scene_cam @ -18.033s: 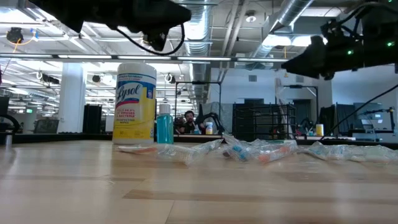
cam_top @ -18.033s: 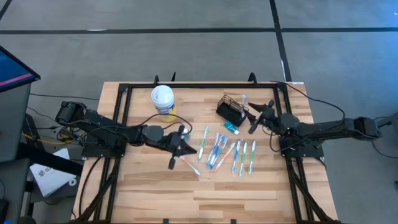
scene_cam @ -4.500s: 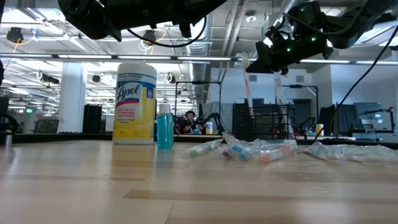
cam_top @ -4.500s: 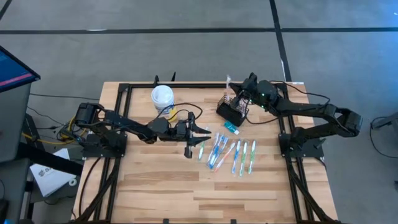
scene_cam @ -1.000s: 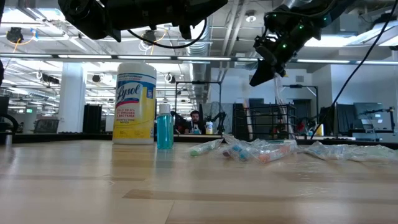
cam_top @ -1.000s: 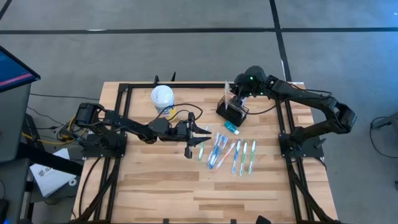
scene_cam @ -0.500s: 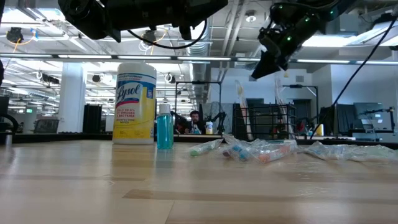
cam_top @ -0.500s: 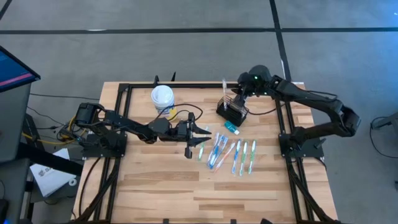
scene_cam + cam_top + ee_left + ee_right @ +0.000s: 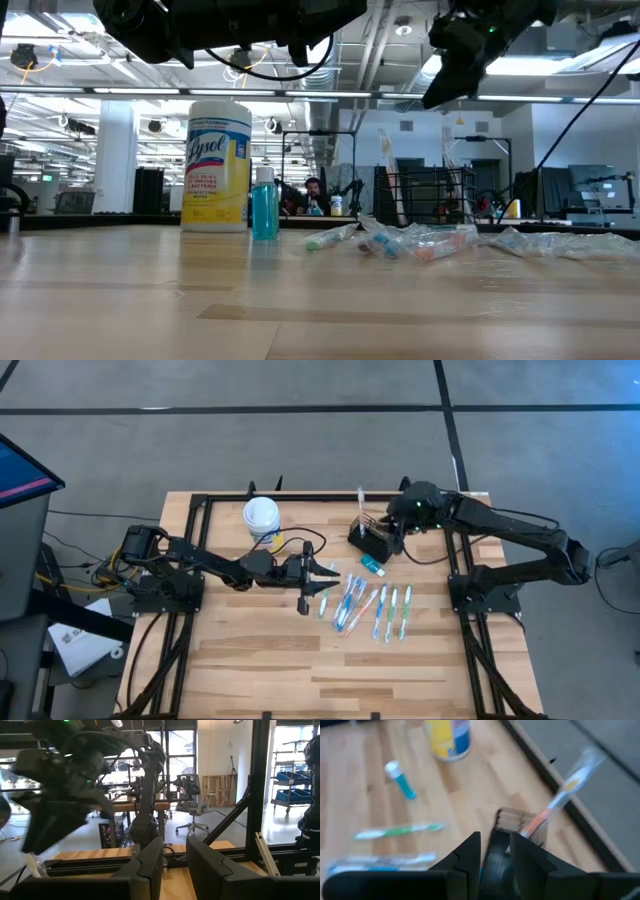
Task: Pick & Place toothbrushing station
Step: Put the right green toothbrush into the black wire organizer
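Observation:
The toothbrushing station, a black wire-mesh caddy (image 9: 371, 540), stands just right of the table's middle, toward the far edge, also in the low view (image 9: 435, 195) and the right wrist view (image 9: 520, 822). An orange-handled toothbrush (image 9: 560, 800) stands in it, its lower end inside, leaning on the rim. My right gripper (image 9: 398, 528) hangs above and just right of the caddy, open, its fingers (image 9: 470, 855) clear of the brush. My left gripper (image 9: 328, 573) hovers open at mid-table, pointing level toward the right, with nothing between its fingers (image 9: 150, 865).
Several wrapped toothbrushes (image 9: 372, 605) lie on the table near the caddy, one (image 9: 322, 600) just under the left gripper. A small teal tube (image 9: 373, 565) lies beside the caddy. A white-lidded yellow canister (image 9: 262, 520) stands at the far left, with a blue bottle (image 9: 265, 205) beside it.
My right gripper has shifted only slightly and is still at the caddy. The toothbrush leans in the caddy.

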Tool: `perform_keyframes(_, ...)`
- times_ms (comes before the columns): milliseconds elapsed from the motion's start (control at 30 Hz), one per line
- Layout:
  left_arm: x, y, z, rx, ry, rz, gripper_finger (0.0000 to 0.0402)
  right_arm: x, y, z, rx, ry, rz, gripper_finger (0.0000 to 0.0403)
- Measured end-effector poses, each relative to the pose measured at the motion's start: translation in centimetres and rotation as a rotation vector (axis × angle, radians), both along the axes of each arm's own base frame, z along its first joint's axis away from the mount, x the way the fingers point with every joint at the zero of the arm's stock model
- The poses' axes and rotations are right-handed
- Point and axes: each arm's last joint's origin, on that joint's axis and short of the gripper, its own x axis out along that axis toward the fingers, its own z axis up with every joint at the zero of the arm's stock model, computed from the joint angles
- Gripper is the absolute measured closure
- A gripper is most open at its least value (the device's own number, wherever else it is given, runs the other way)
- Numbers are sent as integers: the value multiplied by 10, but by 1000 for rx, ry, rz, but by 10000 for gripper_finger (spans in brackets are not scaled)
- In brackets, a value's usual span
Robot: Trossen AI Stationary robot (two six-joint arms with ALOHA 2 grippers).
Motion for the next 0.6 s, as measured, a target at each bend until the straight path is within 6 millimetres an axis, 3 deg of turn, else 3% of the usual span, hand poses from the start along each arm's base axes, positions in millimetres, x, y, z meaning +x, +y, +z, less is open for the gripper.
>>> perform_keyframes(600,0,0,-2,0,19,0,320,-10,65,-25,252,360,90,307)
